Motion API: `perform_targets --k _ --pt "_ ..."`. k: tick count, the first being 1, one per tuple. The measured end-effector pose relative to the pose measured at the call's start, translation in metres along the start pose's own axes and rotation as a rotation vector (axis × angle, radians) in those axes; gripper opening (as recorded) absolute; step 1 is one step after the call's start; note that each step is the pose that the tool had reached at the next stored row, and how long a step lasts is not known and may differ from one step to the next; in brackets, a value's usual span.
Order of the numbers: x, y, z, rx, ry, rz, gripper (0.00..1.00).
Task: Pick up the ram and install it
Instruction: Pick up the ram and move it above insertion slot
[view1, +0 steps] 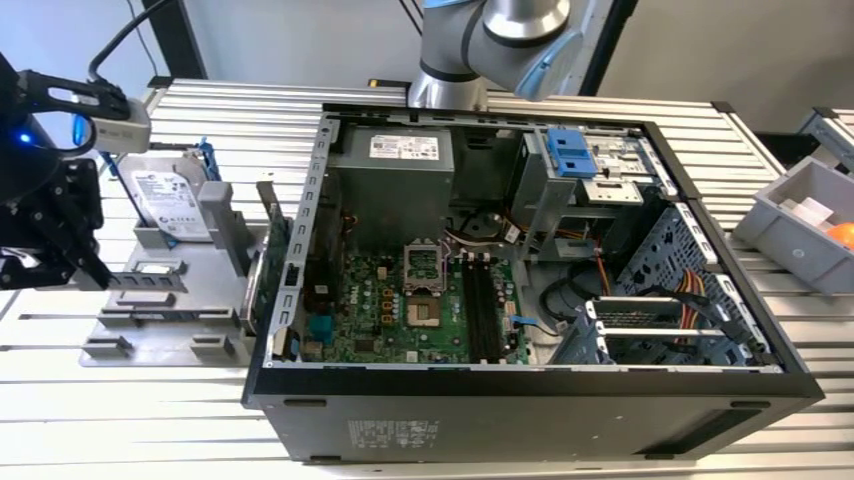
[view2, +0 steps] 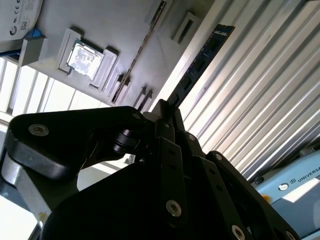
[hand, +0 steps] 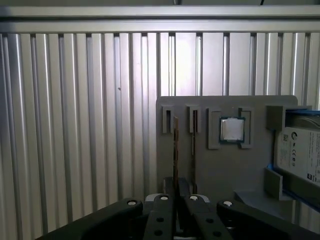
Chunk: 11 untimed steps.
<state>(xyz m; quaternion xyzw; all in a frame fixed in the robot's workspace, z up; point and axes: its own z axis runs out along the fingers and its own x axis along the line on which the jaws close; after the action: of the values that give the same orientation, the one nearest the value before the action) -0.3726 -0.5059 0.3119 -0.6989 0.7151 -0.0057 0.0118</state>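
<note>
Working at the far left of the exterior view, my fingers (view1: 74, 250) hang over the grey fixture (view1: 200, 300) on the tabletop (view1: 134, 420), beside the open computer case (view1: 534, 385). What sits between them is masked by my own black linkage.

In the second wrist view, the fingers (view2: 169, 150) are pressed together on the near end of the ram (view2: 200, 65), which runs from frame centre toward the upper right. By my judgement the stick is light, thin and stiff, but fragile. Take hold of it by the flat faces near one end, clear of the chips and the contact strip. Its lower edge sits in no slot.

In the first wrist view, the ram (hand: 176, 150) shows edge-on at low centre, running up from the fingers (hand: 162, 212) across the fixture (hand: 225, 170). The pinch point itself is hard to make out.
</note>
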Motion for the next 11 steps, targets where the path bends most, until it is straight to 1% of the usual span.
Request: perform_targets --k 11 --pt "-0.0013 -0.0001 -0.0067 0.0000 0.0000 0.001 0.00"
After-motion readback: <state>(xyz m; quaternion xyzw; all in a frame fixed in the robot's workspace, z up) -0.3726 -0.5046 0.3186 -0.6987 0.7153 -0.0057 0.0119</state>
